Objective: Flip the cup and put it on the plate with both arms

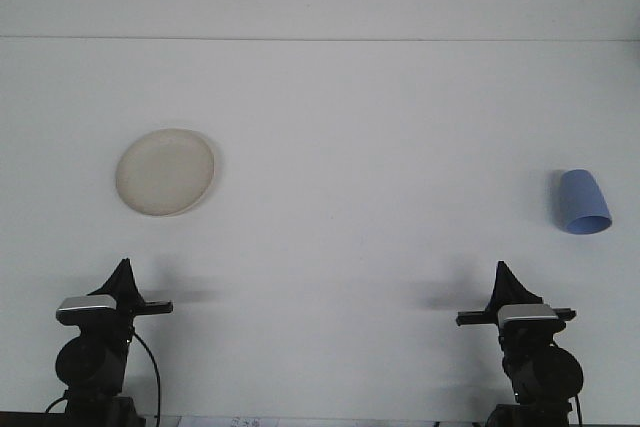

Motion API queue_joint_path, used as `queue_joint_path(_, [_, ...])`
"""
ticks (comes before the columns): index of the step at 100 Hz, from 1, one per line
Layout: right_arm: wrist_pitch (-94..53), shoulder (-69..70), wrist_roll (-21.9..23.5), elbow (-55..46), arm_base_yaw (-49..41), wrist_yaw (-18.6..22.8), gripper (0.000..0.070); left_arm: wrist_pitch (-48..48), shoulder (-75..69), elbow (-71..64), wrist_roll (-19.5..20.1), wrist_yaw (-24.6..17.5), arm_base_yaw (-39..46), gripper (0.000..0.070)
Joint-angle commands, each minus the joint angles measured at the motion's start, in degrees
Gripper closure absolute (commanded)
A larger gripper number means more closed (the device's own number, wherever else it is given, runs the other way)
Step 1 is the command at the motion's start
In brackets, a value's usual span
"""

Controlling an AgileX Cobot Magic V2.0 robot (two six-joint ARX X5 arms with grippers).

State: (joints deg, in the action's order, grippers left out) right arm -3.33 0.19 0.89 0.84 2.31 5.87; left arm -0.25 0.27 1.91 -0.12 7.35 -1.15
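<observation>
On the white counter point(330, 147) before me, the plate point(165, 172) sits far left and empty. Well apart, at the far right, the blue cup point(583, 203) lies tipped. My left gripper point(122, 274) and right gripper point(503, 277) hold nothing; their opening I cannot tell.

The bases of both arms run off the bottom edge, so only their upper parts show. The left gripper point(124, 272) and right gripper point(501, 274) each appear as one dark pointed shape seen end-on; their fingers overlap and the gap between them cannot be read. The cup point(583, 203) lies near the right edge, its inside turned toward the camera but too small to make out. The plate point(165, 172) blends into the pale table point(340, 137), its rim depth unclear.
</observation>
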Motion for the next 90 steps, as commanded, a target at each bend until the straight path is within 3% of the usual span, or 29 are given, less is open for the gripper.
queue_joint_path(1, [0.8,-0.1,0.6,-0.1,0.0,0.1,0.0696,0.7,-0.1,-1.1,-0.4,0.1,0.1,0.0685])
queue_joint_path(74, [0.8,-0.1,0.6,-0.1,0.0,0.1,0.0696,0.7,-0.1,-1.1,-0.4,0.1,0.1,0.0685])
queue_joint_path(83, [0.7,-0.1,1.4,-0.1,0.0,0.2,0.0696,0.7,-0.1,-1.1,-0.4,0.1,0.1,0.0685])
queue_joint_path(90, [0.7,-0.1,4.8,-0.1,-0.1,0.4,0.0696,0.7,-0.1,-1.1,-0.4,0.1,0.1,0.0685])
